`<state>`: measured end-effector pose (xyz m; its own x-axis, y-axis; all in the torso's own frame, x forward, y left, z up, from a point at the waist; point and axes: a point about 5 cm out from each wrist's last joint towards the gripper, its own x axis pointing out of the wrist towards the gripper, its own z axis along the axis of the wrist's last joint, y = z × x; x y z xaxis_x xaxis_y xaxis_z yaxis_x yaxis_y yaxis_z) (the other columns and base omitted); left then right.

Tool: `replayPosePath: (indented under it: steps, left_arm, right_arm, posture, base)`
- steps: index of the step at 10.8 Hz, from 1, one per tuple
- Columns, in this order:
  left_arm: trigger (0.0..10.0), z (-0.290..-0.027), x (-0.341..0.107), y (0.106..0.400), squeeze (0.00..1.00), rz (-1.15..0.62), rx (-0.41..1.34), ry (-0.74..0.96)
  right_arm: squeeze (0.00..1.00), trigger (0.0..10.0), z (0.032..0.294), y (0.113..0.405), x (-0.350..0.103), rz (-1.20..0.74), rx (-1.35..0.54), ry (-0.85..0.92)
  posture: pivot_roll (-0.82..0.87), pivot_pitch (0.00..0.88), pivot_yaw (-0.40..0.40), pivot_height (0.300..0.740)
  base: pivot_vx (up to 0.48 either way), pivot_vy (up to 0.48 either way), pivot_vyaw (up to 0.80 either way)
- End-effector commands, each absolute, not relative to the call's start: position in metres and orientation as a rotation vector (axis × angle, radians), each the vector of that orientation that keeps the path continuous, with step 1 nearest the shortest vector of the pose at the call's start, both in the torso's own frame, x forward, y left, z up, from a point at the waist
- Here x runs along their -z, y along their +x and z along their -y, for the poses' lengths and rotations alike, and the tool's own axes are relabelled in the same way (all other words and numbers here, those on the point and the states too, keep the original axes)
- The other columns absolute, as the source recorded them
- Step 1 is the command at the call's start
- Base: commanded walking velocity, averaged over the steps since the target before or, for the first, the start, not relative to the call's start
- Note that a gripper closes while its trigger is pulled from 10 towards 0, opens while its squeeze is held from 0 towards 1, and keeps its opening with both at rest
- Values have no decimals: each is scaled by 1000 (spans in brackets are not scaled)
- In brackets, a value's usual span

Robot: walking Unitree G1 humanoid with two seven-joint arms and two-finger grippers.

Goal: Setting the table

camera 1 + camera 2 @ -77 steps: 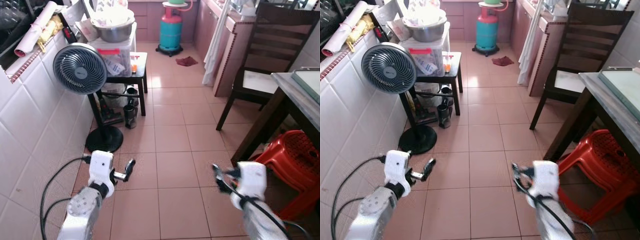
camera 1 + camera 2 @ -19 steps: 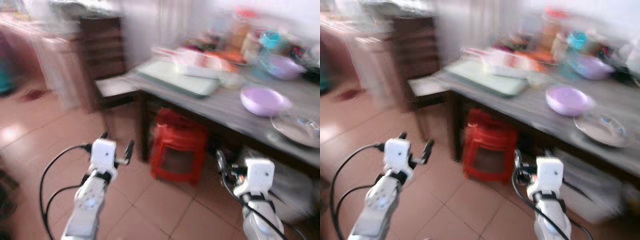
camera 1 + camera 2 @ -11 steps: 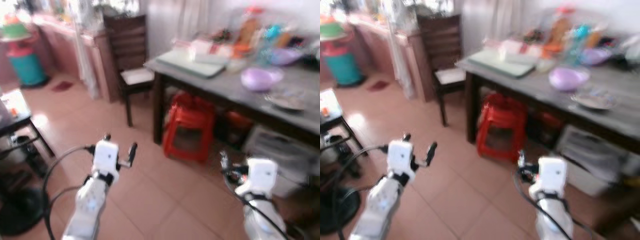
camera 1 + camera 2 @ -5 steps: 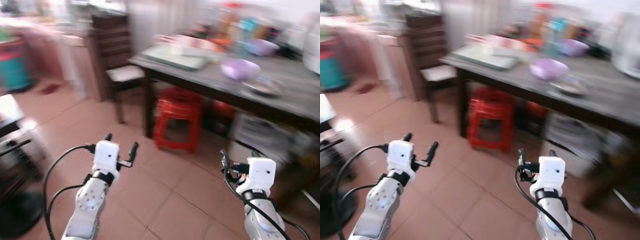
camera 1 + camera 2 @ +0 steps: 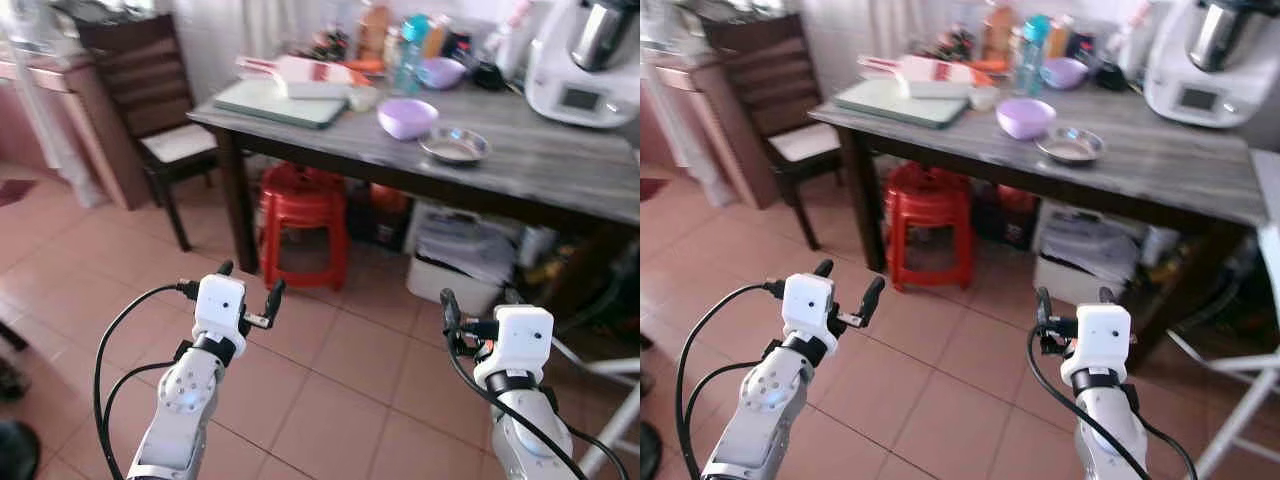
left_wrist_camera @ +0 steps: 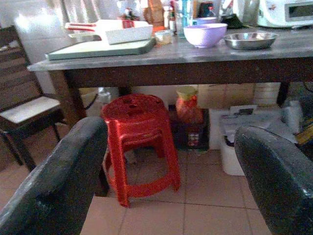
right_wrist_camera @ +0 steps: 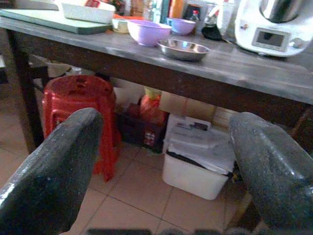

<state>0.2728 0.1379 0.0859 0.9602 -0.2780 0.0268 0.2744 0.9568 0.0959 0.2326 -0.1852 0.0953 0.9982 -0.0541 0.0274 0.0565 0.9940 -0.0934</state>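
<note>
A grey-topped table point(image 5: 560, 165) with dark legs stands ahead of me. On it are a lilac bowl point(image 5: 407, 117), a shallow steel dish point(image 5: 454, 148), a pale green board point(image 5: 270, 100) and a white tray with red parts point(image 5: 300, 72). A smaller lilac bowl point(image 5: 442, 72) and bottles sit at the back. My left gripper point(image 5: 850, 276) and right gripper point(image 5: 1073, 295) hang open over the tiled floor, well short of the table, nothing between their fingers. In the wrist views the bowl point(image 6: 204, 35) and dish point(image 7: 184, 49) lie far off.
A red plastic stool point(image 5: 303, 215) and a white box point(image 5: 455, 265) sit under the table. A dark wooden chair point(image 5: 150, 100) stands at the table's left end. A white kitchen appliance point(image 5: 585, 60) fills the table's right rear corner. Tiled floor point(image 5: 340, 390) lies between me and the table.
The camera has swung from the fan and wall to face the table, which is now sharp. Both arms have turned with the camera and risen a little, grippers still open.
</note>
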Motion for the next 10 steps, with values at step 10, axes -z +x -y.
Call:
replayPosePath:
  steps: [10]
  left_arm:
    - [10000, -132, -92, 279, 0, 48, 310, 82]
  right_arm:
    - [0, 10000, 188, 236, -104, 61, 71, -92]
  posture:
    - [8, 0, 3, 740]
  base:
    - [0, -271, -456]
